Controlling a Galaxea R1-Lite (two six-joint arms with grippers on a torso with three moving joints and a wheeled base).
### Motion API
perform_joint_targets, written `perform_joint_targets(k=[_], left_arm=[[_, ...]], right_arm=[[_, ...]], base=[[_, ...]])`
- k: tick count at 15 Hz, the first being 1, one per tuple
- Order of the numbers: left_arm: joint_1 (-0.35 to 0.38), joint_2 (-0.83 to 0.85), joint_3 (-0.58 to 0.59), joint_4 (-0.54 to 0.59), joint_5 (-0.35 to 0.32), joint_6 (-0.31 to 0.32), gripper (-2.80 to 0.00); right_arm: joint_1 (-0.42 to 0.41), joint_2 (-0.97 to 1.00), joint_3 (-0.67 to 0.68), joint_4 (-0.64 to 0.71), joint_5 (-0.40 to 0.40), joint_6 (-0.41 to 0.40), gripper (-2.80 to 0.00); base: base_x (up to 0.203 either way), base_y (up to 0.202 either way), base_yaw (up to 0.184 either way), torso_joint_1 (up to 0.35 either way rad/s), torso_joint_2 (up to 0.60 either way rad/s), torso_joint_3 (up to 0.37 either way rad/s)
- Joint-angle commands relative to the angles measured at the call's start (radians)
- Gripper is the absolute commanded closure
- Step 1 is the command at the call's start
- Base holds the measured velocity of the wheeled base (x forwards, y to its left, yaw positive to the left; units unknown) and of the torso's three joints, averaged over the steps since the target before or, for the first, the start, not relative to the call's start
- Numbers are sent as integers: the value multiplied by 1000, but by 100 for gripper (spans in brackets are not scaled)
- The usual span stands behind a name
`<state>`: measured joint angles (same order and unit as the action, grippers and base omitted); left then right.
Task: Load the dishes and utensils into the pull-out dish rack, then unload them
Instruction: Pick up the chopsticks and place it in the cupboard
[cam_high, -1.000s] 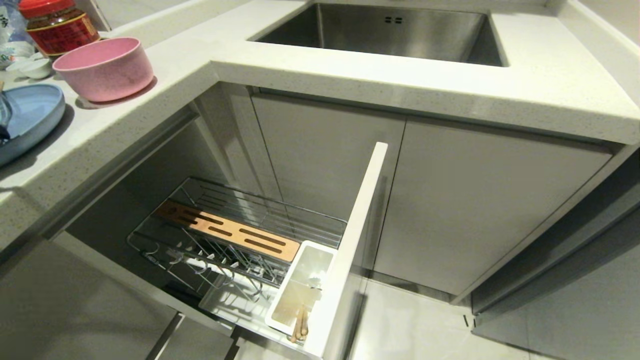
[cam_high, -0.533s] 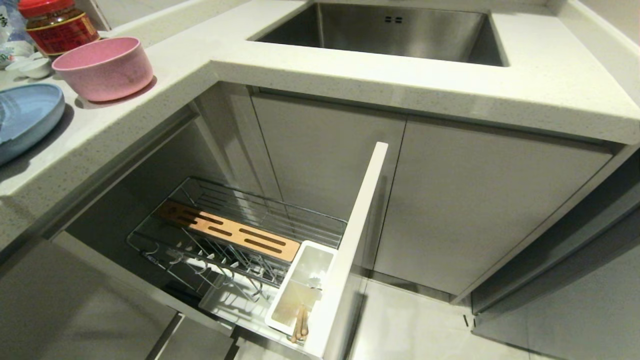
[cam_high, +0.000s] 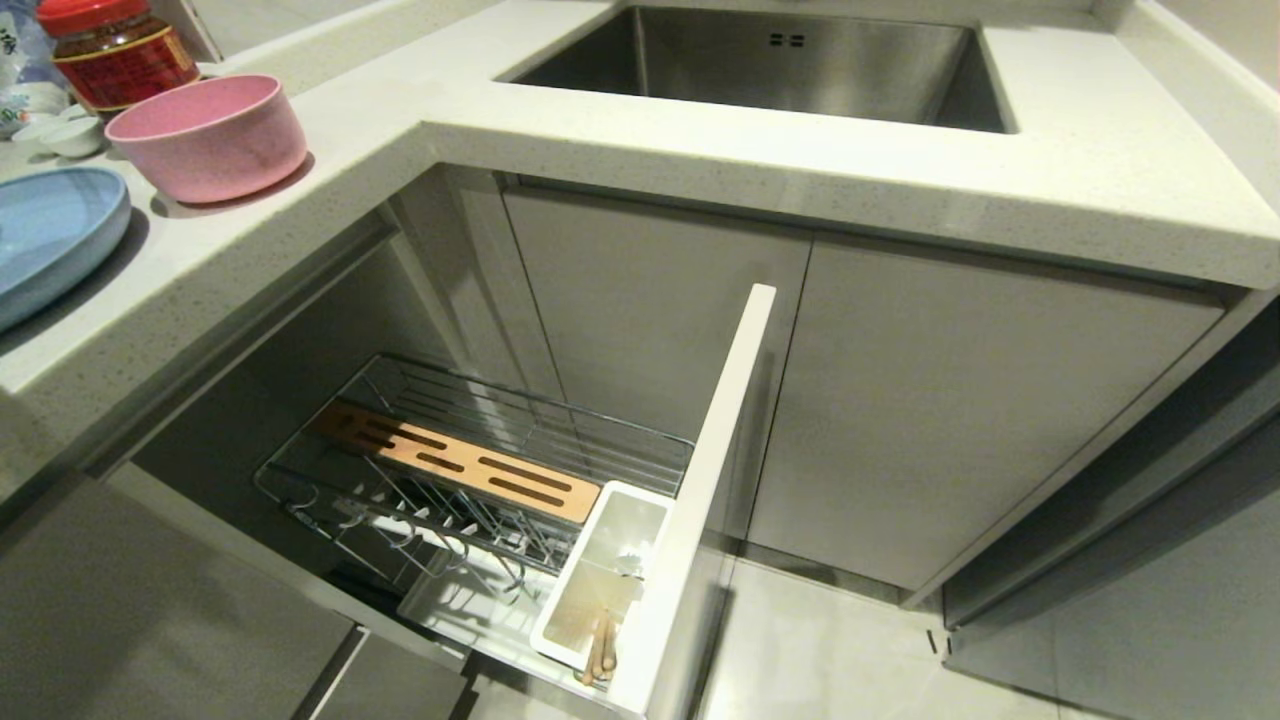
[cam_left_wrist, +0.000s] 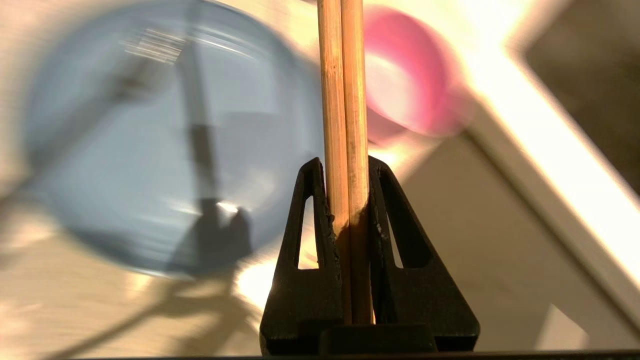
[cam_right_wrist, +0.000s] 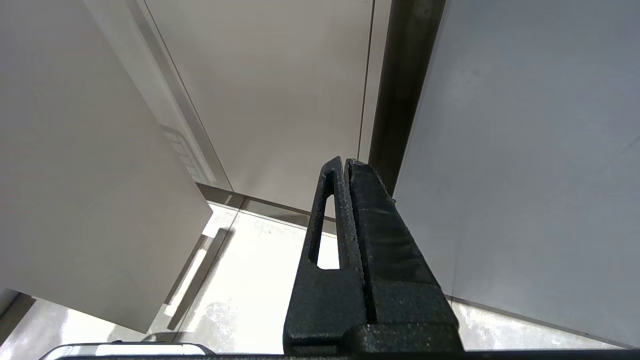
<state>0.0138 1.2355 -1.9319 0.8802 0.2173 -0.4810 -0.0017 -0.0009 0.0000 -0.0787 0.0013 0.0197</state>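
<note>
Utensil bin (cam_high: 600, 580) open above; chopsticks (cam_high: 600, 650) seemingly crowd its near end.

Light-blue plate (cam_high: 45, 235), matte pink bowl (cam_high: 207, 135), pale speckled countertop (cam_high: 700, 150), light-wood slotted board (cam_high: 455, 462), chrome wire rack (cam_high: 540, 425), white bin (cam_high: 600, 575), tan chopsticks (cam_left_wrist: 344, 100), black gripper (cam_left_wrist: 345, 167), red-lidded jar (cam_high: 115, 50)

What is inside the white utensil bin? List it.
The white utensil bin holds wooden chopsticks lying at its near end; something shiny shows near its middle. Its lowest near corner is hidden by the rim.
</note>
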Motion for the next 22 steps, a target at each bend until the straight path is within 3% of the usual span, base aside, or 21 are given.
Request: perform_joint_targets(k=[1, 3, 5, 8, 12, 16, 19, 22], left_arm=[[-182, -61, 5, 2, -30, -36, 0], [-316, -88, 23, 1, -112, -71, 0], [-394, -100, 55, 5, -260, -85, 0], [-502, -76, 88, 69, -360, -91, 0], [-598, 58, 58, 328, -357, -50, 0], [-656, 153, 23, 632, -302, 53, 0], [-678, 191, 23, 650, -301, 202, 0], [-699, 242, 24, 650, -307, 233, 0]], right_arm=[[0, -1, 26, 0, 0, 0, 0], [0, -1, 26, -1, 0, 0, 0], [0, -1, 26, 0, 0, 0, 0], [0, -1, 26, -1, 0, 0, 0], [0, -1, 26, -1, 0, 0, 0], [0, -1, 26, -1, 0, 0, 0], [0, -1, 26, -1, 0, 0, 0], [0, -1, 26, -1, 0, 0, 0]], base=[[0, 0, 0, 0, 0, 0], [0, 0, 0, 0, 0, 0], [0, 0, 0, 0, 0, 0], [0, 0, 0, 0, 0, 0], [0, 0, 0, 0, 0, 0], [0, 0, 0, 0, 0, 0], [0, 0, 0, 0, 0, 0], [0, 0, 0, 0, 0, 0]])
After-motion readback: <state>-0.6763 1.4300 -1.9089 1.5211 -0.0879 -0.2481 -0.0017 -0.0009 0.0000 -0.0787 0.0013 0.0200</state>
